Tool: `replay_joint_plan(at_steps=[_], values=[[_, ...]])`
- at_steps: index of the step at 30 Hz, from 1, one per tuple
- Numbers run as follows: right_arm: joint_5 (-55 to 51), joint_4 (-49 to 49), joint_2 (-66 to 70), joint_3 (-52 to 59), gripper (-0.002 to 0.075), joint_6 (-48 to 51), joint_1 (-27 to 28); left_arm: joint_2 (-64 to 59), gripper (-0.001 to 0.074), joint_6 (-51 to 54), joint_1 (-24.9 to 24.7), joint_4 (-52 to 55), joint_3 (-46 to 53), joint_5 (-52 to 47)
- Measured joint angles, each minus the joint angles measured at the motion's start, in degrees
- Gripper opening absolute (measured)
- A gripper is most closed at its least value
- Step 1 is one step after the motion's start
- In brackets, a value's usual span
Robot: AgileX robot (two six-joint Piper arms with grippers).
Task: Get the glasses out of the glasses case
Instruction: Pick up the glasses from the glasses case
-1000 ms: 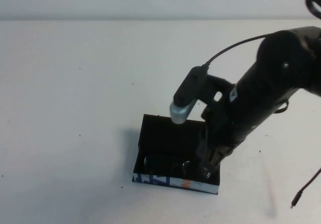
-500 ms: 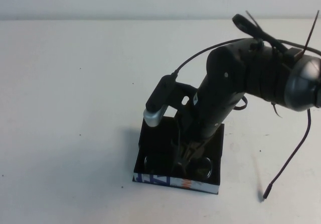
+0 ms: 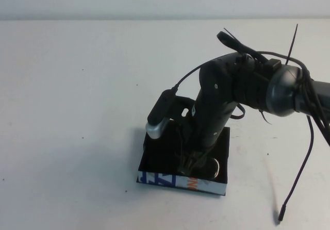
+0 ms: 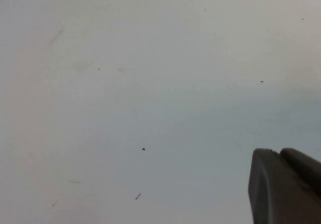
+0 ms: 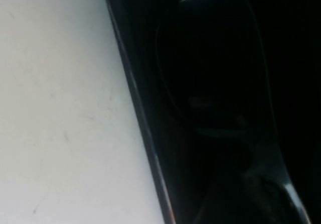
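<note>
The glasses case [image 3: 181, 160] is a black open box sitting near the front edge of the white table [image 3: 77, 85], a bit to the right of the middle. Its white side with blue and orange marks faces the front edge. The glasses [image 3: 214, 167] lie down inside the box, close to that front wall. One round lens rim shows beside the arm, and the rest is hidden or too dark to make out. From that bit, the glasses seem to lie longways along the front wall, running left to right, but I cannot tell which way their front faces. The right gripper [image 3: 192, 164] is reaching straight down into the box, right at the glasses. I cannot tell if it is apart or pinched, because its tip is lost in the dark. The step in hand looks like the grab: getting hold of the frame. Next it would need a firm pinch on the frame and then a straight lift up, so the box stays put. The left gripper [image 4: 286, 186] is away from the box, over bare table, and it is pinched shut.
</note>
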State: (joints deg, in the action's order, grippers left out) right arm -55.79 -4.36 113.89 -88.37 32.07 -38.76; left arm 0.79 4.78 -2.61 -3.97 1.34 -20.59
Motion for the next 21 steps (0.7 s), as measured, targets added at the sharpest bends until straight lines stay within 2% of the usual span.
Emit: replay_joint_plan(at_steps=[11,13,15,19,21], values=[[0.27,-0.74,1.27,-0.48,0.032,0.0,-0.1,0.0,-0.0005,0.0,0.0,0.0,0.0,0.0],[0.05,-1.18,1.4,-0.48,0.03,0.0,-0.1,0.0,-0.0005,0.0,0.0,0.0,0.0,0.0],[-0.34,-1.27,1.66,-0.48,0.0257,0.0,-0.1,0.0,-0.0005,0.0,0.0,0.0,0.0,0.0],[-1.11,-1.43,1.64,-0.48,0.0088,0.0,-0.1,0.0,-0.0005,0.0,0.0,0.0,0.0,0.0],[-1.75,-1.67,1.39,-0.48,0.0041,0.0,-0.1,0.0,-0.0005,0.0,0.0,0.0,0.0,0.0]])
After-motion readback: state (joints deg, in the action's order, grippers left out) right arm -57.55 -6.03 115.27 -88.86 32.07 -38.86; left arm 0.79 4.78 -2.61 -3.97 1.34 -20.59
